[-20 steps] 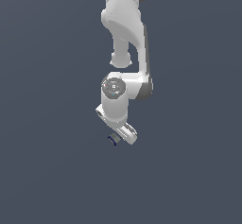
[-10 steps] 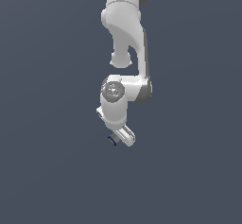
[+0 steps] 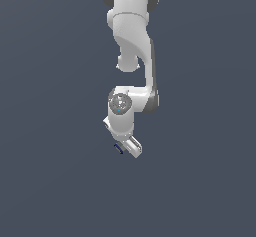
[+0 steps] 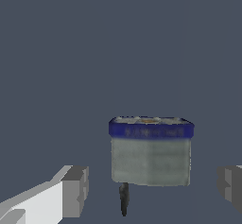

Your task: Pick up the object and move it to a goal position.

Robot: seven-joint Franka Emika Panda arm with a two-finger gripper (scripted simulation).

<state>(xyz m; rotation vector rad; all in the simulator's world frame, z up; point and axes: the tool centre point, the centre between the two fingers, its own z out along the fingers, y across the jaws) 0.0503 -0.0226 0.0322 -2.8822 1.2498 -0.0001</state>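
The object (image 4: 151, 152) is a small grey block with a dark navy-blue band along one edge. In the wrist view it lies between my two grey fingertips (image 4: 75, 191), with clear gaps on both sides. In the exterior view the object (image 3: 118, 149) shows as a tiny dark-edged piece just beside the white gripper (image 3: 129, 147) at the arm's lower end. The gripper is open and touches nothing.
The white arm (image 3: 132, 41) hangs down from the top of the exterior view over a plain dark grey-blue surface. A thin dark mark (image 4: 124, 198) shows just under the object in the wrist view.
The arm's hand has come down slightly toward the object. The object has stayed in place.
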